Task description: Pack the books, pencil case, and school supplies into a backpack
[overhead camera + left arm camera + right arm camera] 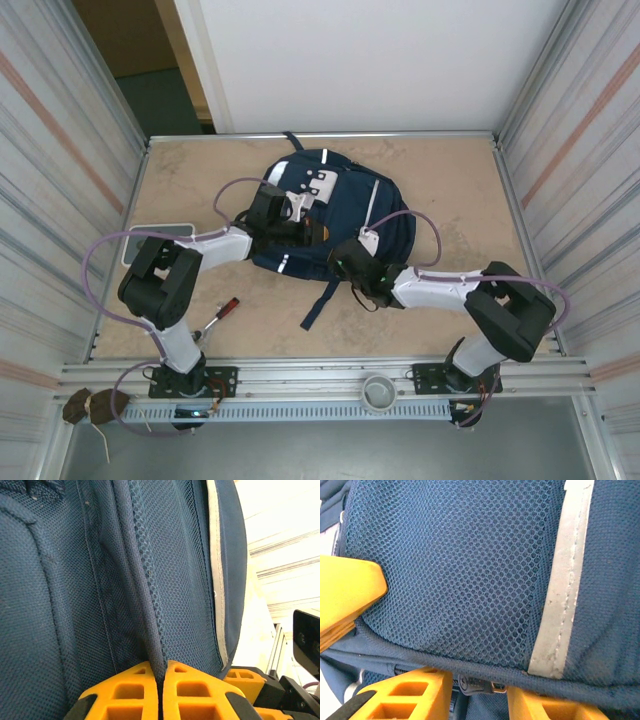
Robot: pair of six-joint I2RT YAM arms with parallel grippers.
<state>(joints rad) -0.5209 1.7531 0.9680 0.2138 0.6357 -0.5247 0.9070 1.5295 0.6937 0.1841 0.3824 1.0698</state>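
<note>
Orange fingers (125,692) of the left gripper (159,667) are being held pressed together at the bottom of the left wrist view, and a raised seam of the backpack (100,580) is being pinched between them. On the right wrist view, the right gripper (477,682) is being held partly open against the bag's blue mesh, just beside a pale stripe (565,580). A small metal zip pull (470,684) is being framed in the gap between its fingers. Whether anything is being squeezed there cannot be told. From above, the backpack is being kept flat at the middle of the table (450,180), with the left gripper being pressed on its near left part and the right gripper on its near edge. A red-handled tool (222,312) is being left on the table near the left arm's base, apart from the bag.
</note>
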